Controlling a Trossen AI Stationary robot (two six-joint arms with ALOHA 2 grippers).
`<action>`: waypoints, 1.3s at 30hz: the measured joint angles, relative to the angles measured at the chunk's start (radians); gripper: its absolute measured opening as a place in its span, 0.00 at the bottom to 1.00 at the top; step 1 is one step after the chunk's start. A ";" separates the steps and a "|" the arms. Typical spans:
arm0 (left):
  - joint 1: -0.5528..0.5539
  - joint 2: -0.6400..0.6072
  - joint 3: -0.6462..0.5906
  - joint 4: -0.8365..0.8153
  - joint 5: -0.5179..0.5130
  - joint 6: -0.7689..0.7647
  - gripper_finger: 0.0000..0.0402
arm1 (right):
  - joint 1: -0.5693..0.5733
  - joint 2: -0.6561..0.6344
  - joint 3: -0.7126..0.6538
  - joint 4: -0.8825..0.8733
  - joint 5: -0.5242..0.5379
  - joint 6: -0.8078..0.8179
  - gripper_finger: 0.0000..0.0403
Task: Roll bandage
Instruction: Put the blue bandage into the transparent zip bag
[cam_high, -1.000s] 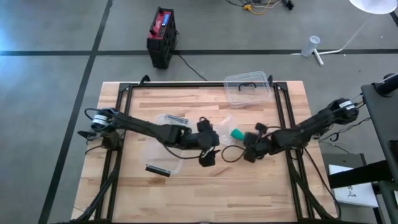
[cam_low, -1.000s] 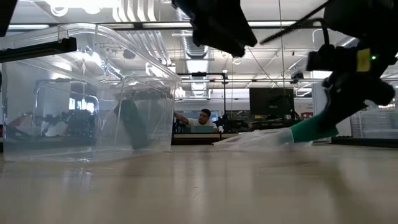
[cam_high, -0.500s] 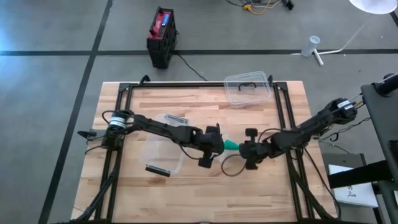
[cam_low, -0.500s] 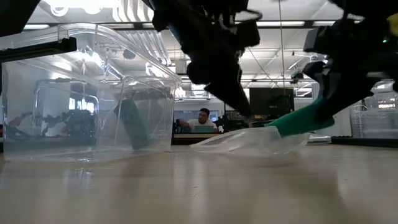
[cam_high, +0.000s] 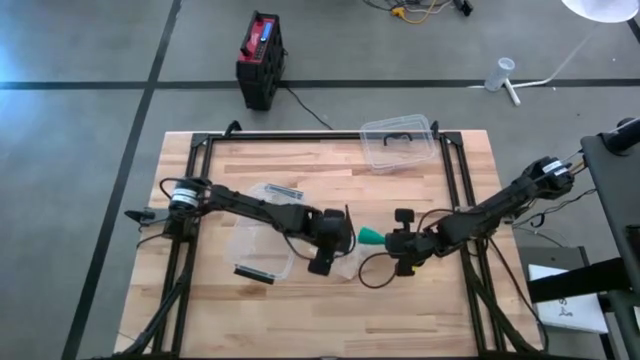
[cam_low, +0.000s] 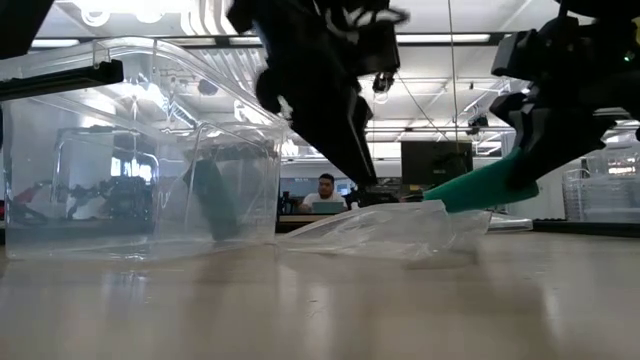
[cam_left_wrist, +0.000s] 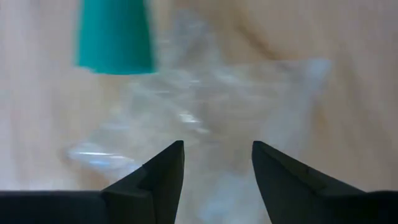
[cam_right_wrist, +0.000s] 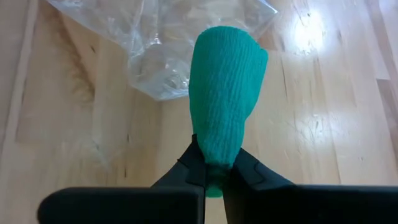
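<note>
mid-frame on the wooden table (cam_high: 420, 310), the left gripper (cam_left_wrist: 214, 168) hovers half-spread over the crumpled plastic wrapper (cam_low: 385, 232), gripping nothing. the right gripper (cam_right_wrist: 214, 174) pinches the green bandage (cam_right_wrist: 225, 93) just beside it. rolling looks barely begun; unwrapping seems unfinished.

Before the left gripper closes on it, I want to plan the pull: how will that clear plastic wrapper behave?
Probably floppy: the clear plastic wrapper lies crumpled and creased on the table. It looks thin and light, so it may slide or lift rather than resist. The left gripper, open just above it, may get only a slick fold.
</note>
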 joint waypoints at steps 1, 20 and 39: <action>-0.013 -0.003 0.000 -0.009 0.003 -0.007 0.45 | 0.001 -0.001 0.000 0.000 0.000 0.000 0.03; -0.025 0.066 -0.031 0.005 0.008 -0.083 0.32 | 0.017 -0.008 0.000 0.014 0.011 0.009 0.04; 0.096 0.028 -0.052 0.160 -0.264 -0.687 0.01 | 0.130 -0.012 0.319 -0.330 0.305 0.130 0.04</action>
